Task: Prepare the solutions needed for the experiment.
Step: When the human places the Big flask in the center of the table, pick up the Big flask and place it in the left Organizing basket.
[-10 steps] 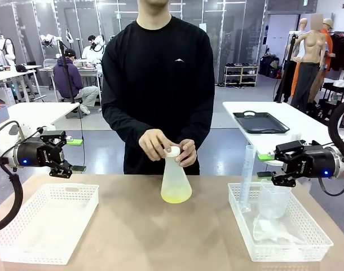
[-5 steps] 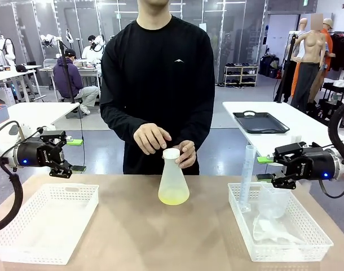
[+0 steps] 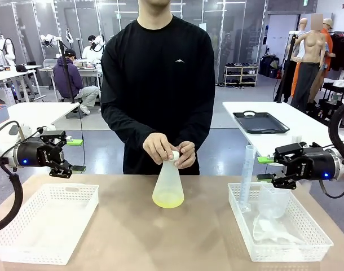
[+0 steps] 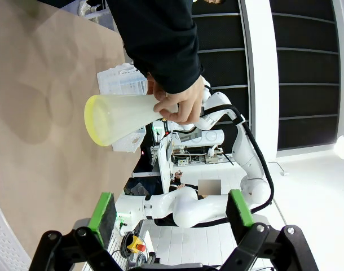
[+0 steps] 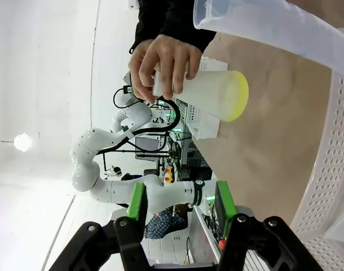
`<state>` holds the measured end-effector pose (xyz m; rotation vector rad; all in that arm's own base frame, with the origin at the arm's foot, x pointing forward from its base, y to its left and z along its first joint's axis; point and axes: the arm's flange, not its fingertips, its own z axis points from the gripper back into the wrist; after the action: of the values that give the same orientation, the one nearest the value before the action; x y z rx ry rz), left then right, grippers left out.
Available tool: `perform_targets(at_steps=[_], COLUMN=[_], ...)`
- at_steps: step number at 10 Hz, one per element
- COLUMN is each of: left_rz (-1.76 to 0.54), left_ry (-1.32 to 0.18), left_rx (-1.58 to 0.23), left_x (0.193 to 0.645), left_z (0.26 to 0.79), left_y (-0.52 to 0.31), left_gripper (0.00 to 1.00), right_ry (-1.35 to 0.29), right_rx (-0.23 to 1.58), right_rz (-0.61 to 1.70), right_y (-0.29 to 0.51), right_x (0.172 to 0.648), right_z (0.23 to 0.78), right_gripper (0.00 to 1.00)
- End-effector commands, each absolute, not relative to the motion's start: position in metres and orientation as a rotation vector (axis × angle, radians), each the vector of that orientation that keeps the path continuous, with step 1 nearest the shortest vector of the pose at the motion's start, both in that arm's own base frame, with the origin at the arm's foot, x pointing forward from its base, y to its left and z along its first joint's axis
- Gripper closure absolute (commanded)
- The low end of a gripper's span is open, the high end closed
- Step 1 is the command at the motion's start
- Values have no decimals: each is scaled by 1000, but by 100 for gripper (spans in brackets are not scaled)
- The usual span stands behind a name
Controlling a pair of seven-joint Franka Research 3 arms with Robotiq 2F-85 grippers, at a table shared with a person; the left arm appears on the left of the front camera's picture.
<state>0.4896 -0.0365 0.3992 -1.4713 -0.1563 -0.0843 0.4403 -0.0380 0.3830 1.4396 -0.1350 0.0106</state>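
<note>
A person across the table holds a frosted conical flask [image 3: 168, 183] by its neck with both hands, tilted a little over the table's middle. The solutions [image 3: 167, 199], a pale yellow-green liquid, lie in its bottom. My left gripper [image 3: 76, 155] hovers open and empty above the table's far left edge. In its wrist view the flask [image 4: 124, 116] and liquid [image 4: 91, 121] show above and to the left of its fingers. My right gripper [image 3: 266, 168] hangs open and empty at the far right, over the right basket. Its wrist view shows the flask [image 5: 208, 90] and liquid [image 5: 241, 96].
An empty white basket [image 3: 25, 243] sits at the front left. A second basket [image 3: 324, 240] at the right holds a tall graduated cylinder [image 3: 248, 175] and a clear beaker [image 3: 273, 200]. A black tray [image 3: 261, 122] lies on a table behind.
The person's hand has come back onto the flask's top, and the flask has shifted slightly left and tilted. Both arms have stayed still.
</note>
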Motion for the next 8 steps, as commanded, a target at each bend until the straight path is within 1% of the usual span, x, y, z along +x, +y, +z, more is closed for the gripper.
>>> perform_targets(at_steps=[1, 8], left_rz=[-75, -75], left_ry=[-152, -152], left_rx=[-1467, -1467], left_x=[490, 490], left_z=[401, 401], left_y=[-37, -37], left_gripper=[0, 0], right_ry=[-135, -135], right_rx=[1444, 1444], right_rz=[16, 16], right_y=[-38, -38], right_x=[441, 441], right_z=[384, 384], right_gripper=[38, 38])
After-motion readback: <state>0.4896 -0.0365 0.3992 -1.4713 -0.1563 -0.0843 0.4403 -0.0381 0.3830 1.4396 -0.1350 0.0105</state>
